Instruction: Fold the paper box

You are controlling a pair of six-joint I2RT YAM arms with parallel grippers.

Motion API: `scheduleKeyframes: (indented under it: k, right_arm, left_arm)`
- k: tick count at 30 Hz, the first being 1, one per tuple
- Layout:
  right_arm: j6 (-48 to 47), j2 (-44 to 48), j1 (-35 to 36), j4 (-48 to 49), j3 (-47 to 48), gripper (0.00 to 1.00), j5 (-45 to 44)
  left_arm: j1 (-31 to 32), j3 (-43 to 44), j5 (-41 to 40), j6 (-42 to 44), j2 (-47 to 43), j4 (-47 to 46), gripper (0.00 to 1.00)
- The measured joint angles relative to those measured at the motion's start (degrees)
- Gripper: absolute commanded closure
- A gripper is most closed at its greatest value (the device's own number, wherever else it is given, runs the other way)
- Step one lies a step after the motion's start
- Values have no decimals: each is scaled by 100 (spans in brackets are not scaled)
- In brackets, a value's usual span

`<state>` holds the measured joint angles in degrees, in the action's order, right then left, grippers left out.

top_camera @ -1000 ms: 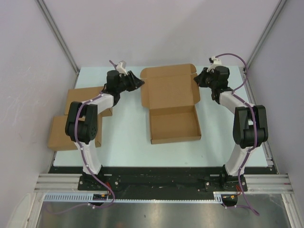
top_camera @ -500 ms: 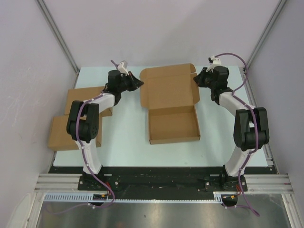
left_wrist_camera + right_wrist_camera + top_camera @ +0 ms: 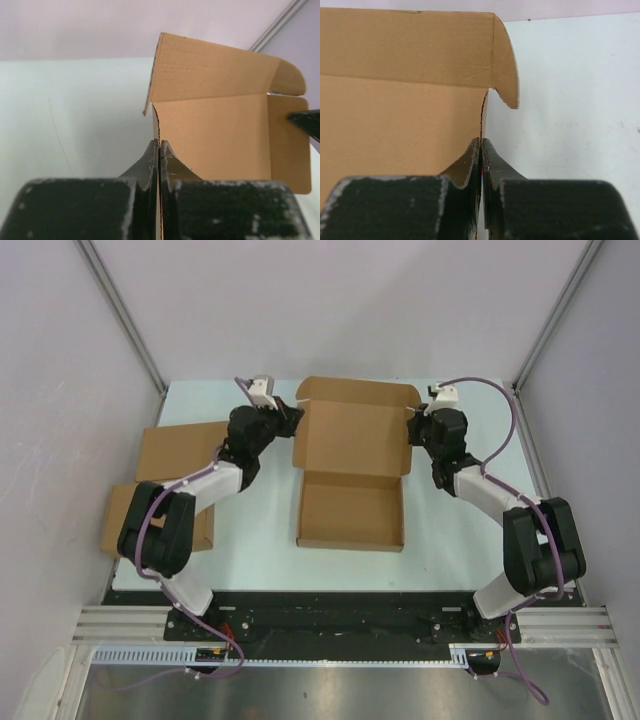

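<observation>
Tray of paper box [image 3: 350, 512] formed, lid [image 3: 352, 436] raised; left jaws, right jaws clamped on lid's side edges; closing, tucking remain.

Robotics laboratory test cell, seen from above and from both wrists. Plain pale panels [image 3: 60, 390] close the workspace on the left, back and right, joined at the corners by bare aluminium posts [image 3: 120, 310]. The work surface is a pale green table [image 3: 250, 530] with no finish or decoration. Two small black-and-white robot arms, the left arm [image 3: 190, 495] and the right arm [image 3: 490, 490], are bolted to a black base plate [image 3: 330, 605] on an aluminium rail [image 3: 340, 625] at the near edge. Exposed purple cables [image 3: 180, 570] run from the arms down to a slotted cable duct [image 3: 330, 658].
</observation>
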<state>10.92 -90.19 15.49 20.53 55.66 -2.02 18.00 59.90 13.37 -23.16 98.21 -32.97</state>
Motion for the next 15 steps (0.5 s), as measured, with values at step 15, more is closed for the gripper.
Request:
scheduleKeyframes:
  k: [15]
  right_arm:
    - [-664,669,1405,824,-946,100,-2610]
  left_arm:
    - [1340,-2514,-2328,1320,-1082,-3263,100]
